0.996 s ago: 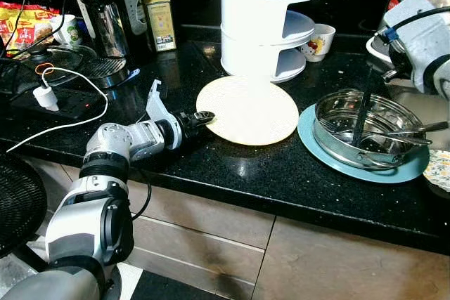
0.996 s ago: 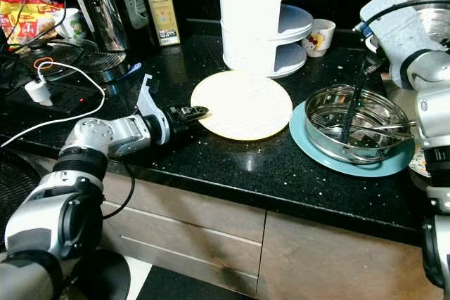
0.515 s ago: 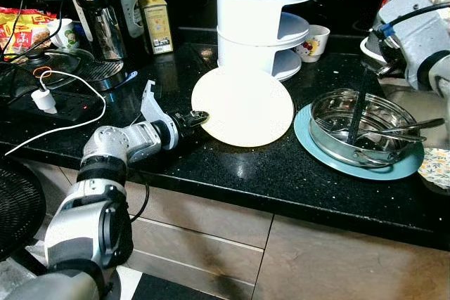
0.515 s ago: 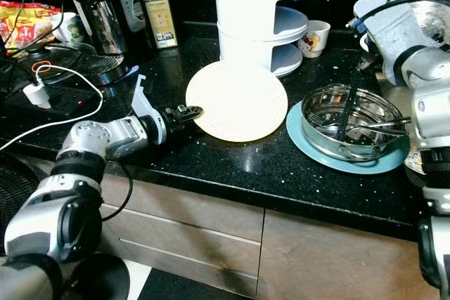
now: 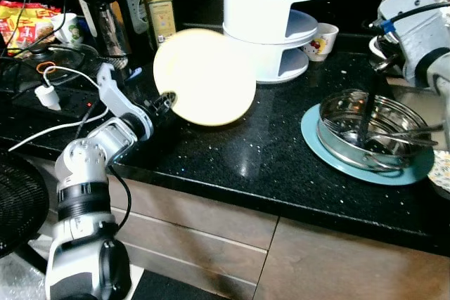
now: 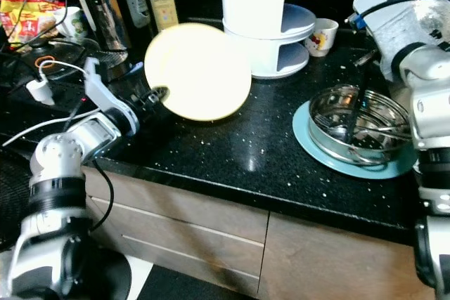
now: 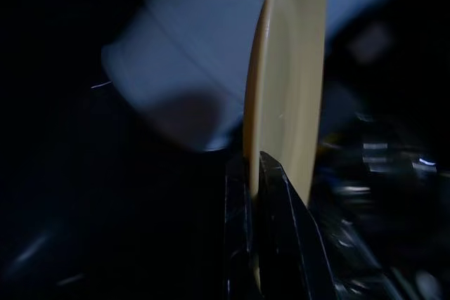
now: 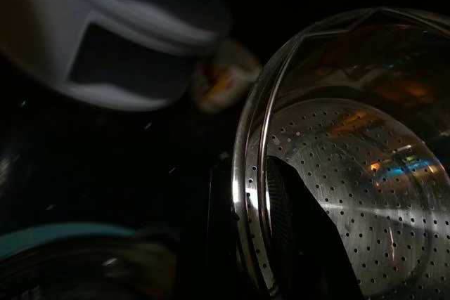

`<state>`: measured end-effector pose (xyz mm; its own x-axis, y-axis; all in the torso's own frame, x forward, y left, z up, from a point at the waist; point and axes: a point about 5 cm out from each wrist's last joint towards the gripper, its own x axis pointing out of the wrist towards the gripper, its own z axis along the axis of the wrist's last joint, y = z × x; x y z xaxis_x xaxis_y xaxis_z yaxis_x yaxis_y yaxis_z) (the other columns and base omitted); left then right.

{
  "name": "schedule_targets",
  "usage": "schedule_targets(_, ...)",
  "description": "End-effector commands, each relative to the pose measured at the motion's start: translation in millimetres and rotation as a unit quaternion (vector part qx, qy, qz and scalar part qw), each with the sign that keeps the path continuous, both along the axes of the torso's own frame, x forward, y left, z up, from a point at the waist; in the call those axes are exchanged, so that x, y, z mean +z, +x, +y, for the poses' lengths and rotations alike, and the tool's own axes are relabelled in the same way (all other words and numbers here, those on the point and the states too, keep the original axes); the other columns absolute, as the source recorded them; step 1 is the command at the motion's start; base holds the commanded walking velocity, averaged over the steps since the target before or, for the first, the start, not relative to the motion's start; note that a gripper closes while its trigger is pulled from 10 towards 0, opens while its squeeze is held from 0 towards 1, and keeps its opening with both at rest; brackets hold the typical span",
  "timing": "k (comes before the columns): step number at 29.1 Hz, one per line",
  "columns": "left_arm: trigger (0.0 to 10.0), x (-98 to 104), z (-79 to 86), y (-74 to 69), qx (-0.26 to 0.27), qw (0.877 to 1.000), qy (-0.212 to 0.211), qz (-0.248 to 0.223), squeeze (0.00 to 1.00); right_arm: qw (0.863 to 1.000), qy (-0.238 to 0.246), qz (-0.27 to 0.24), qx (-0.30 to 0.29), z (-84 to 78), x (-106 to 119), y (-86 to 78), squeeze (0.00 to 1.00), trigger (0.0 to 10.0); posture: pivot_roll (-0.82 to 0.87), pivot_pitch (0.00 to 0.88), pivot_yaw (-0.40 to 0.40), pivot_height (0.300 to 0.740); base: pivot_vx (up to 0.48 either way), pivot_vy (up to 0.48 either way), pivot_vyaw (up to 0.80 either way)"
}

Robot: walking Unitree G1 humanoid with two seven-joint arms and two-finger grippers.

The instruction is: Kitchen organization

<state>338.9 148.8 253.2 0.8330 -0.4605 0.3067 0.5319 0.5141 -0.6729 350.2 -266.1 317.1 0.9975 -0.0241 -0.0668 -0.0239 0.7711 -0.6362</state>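
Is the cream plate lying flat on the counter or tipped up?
Tipped up: the left gripper pinches the cream plate's rim, holding it above the black counter.

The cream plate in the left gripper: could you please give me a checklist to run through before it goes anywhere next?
1. Left gripper shut on the cream plate rim: ok, fingers pinch the edge.
2. Plate off the countertop: ok, held tilted up.
3. Plate clear of the white tiered rack: cannot tell, they overlap in view.
4. Free rack shelf for it: cannot tell.
5. Right gripper shut on the perforated steel bowl rim: ok.
6. Steel pan with utensils sitting on the teal plate: ok.
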Motion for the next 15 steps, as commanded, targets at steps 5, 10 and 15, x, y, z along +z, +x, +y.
schedule_targets(5,0.0,25.0,-13.6,-24.8,-0.013,0.995,-0.049,-0.085,0.0,0.997,0.066,-0.042,0.012,4.2,2.6,-3.2,0.0,10.0,-0.05,0.0,0.023,0.74,0.0,0.0,0.0)
schedule_targets(10,4.9,13.4,-17.2,-27.9,0.01,0.997,-0.001,-0.075,0.0,0.978,0.163,-0.122,0.048,19.7,9.0,-7.8,0.0,10.0,-0.05,0.0,0.02,0.74,0.0,0.0,0.0)
schedule_targets(15,10.0,12.5,-4.6,-27.3,0.057,0.995,0.026,-0.08,0.0,0.976,0.165,-0.13,0.064,30.8,5.6,-12.5,0.0,10.0,-0.05,0.0,0.024,0.74,0.0,0.0,0.0)
